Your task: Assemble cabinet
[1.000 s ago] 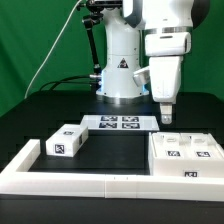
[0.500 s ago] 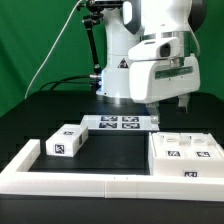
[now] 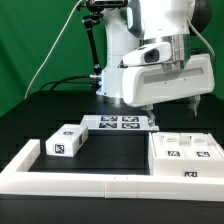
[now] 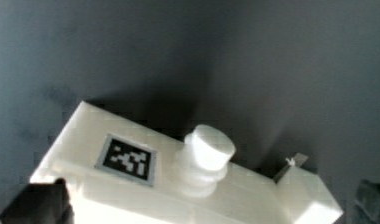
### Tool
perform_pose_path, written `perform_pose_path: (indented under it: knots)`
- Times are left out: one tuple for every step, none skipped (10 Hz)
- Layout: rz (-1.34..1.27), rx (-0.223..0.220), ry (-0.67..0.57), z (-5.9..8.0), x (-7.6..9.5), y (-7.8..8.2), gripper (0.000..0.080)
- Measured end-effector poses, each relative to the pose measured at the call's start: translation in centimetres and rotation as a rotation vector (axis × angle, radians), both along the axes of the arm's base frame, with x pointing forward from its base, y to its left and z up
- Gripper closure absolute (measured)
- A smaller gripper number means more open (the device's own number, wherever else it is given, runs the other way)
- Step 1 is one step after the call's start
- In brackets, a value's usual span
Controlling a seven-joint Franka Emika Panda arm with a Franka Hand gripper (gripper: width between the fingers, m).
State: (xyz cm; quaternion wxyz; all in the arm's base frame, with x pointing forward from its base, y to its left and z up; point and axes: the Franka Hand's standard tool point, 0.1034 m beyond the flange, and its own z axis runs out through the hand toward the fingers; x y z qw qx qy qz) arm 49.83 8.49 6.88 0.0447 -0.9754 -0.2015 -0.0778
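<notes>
Currently gripper [image 3: 170, 106] hangs above cabinet [image 3: 185, 155], jaws spread, empty. Hand set crosswise, probably to straddle white peg [image 4: 210, 148] below jaws. Tagged block [image 3: 66, 140] lies well aside.

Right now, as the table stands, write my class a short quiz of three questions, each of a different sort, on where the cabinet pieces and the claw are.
1. Fill in: the cabinet body sits at the exterior view's ____ side.
2. True or false: the claw grips the small white block.
3. Multiple choice: the marker board lies
A) on the cabinet body
B) flat on the table, in front of the robot base
C) under the small white block

Key
1. right
2. false: the claw hangs above the table, away from the block
3. B
</notes>
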Motion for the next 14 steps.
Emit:
perform_pose_path:
  knots:
    - [-0.027, 0.005, 0.004, 0.0, 0.0, 0.0, 0.0002]
    - [-0.160, 0.028, 0.029, -0.1, 0.0, 0.0, 0.0002]
    - [-0.233, 0.046, 0.041, -0.1, 0.3, -0.3, 0.0002]
    - [-0.283, 0.062, 0.049, -0.5, 0.6, -1.0, 0.0002]
    - [-0.346, 0.074, 0.059, -0.5, 0.6, -0.9, 0.0002]
    - [-0.353, 0.075, 0.061, -0.5, 0.5, -0.7, 0.0002]
    - [-0.353, 0.075, 0.061, -0.5, 0.5, -0.7, 0.0002]
    - [-0.348, 0.074, 0.061, -0.5, 0.5, -0.7, 0.0002]
    - [-0.349, 0.077, 0.068, -1.1, 0.4, -0.5, 0.0002]
    - [-0.351, 0.081, 0.079, -2.0, 0.6, -0.4, 0.0002]
    - [-0.356, 0.087, 0.079, -2.7, 0.9, -0.3, 0.0002]
    - [-0.358, 0.090, 0.088, -3.4, 0.8, -0.2, 0.0002]
    - [-0.358, 0.092, 0.101, -4.2, 0.7, 0.0, 0.0002]
    - [-0.355, 0.095, 0.109, -4.8, 0.5, 0.3, 0.0002]
